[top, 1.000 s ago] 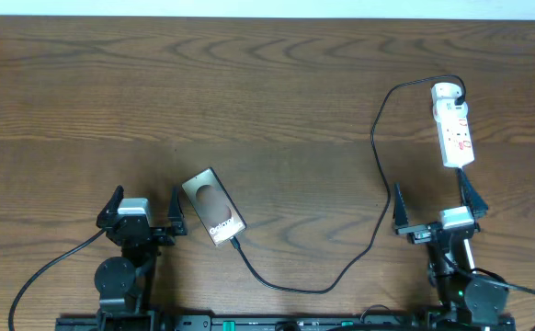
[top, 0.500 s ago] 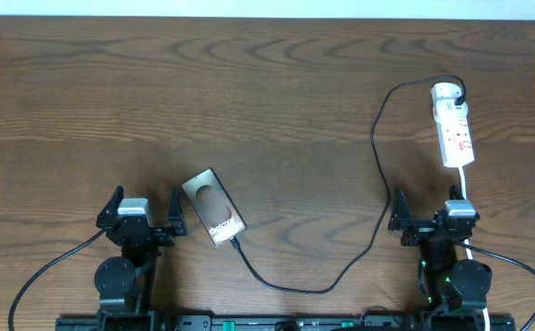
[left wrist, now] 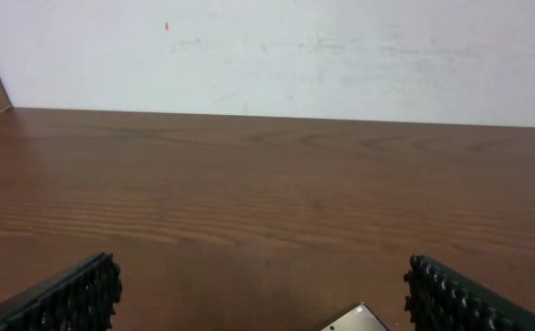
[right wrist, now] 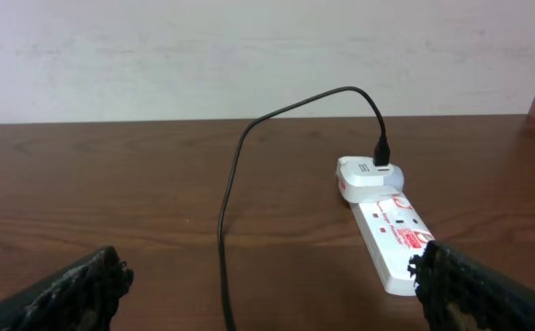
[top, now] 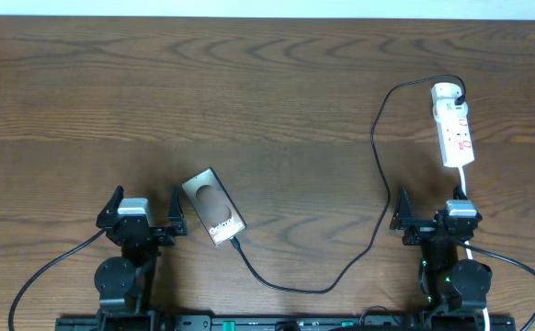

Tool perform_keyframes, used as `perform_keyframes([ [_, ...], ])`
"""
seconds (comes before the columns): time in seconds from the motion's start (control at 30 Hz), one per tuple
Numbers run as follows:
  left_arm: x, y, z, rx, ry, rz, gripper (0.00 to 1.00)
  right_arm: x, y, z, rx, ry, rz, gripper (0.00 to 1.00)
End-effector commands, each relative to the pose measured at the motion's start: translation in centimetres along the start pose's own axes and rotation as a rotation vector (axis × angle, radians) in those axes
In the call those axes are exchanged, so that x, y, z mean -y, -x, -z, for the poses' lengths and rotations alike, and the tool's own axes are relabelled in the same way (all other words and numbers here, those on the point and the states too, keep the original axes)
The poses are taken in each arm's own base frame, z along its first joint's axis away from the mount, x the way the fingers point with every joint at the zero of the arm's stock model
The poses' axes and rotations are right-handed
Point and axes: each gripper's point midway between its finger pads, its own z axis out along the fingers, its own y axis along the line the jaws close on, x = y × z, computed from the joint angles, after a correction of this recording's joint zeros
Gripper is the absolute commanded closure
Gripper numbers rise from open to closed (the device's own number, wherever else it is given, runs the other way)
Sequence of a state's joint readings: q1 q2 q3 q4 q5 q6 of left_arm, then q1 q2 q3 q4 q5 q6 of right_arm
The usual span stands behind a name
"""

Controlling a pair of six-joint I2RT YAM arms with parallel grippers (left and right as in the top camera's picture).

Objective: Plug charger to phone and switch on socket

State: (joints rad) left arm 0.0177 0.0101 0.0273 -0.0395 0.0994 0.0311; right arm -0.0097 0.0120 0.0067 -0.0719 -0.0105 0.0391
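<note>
Phone (top: 213, 219) diagonal, charger (top: 372, 138) at its lower-right end; left gripper (top: 146, 208), right gripper (top: 431, 213) jaws spread wide

Phone lying near-left on the desk (top: 249, 92), power strip far-right, cable running between them.

The phone (top: 213, 219) is lying flat and askew, just to the right of the left fingers (top: 112, 207); in the left wrist view one of its corners is showing between them. The cable (top: 372, 138) is meeting the phone's near end and looping along the desk's near side. It is then climbing past the left of the right fingers (top: 400, 211) and curving over to the far end of the power strip (top: 453, 126), where its plug is sitting. The power strip is lying lengthwise ahead of the right fingers, its near end pointing back toward them. A wall (right wrist: 157, 55) is standing behind the desk's far edge.
</note>
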Motion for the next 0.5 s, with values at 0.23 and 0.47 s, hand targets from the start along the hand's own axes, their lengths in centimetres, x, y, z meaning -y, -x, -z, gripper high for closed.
perform_keyframes([
  [0.23,0.34,-1.53,-0.13,-0.040,-0.021,-0.012,0.02,-0.09,-0.14,0.03,-0.004,0.000,0.023,0.01],
  [0.47,0.34,-1.53,-0.13,-0.040,-0.021,-0.012,0.02,-0.27,-0.08,0.03,-0.002,0.011,-0.027,0.01],
])
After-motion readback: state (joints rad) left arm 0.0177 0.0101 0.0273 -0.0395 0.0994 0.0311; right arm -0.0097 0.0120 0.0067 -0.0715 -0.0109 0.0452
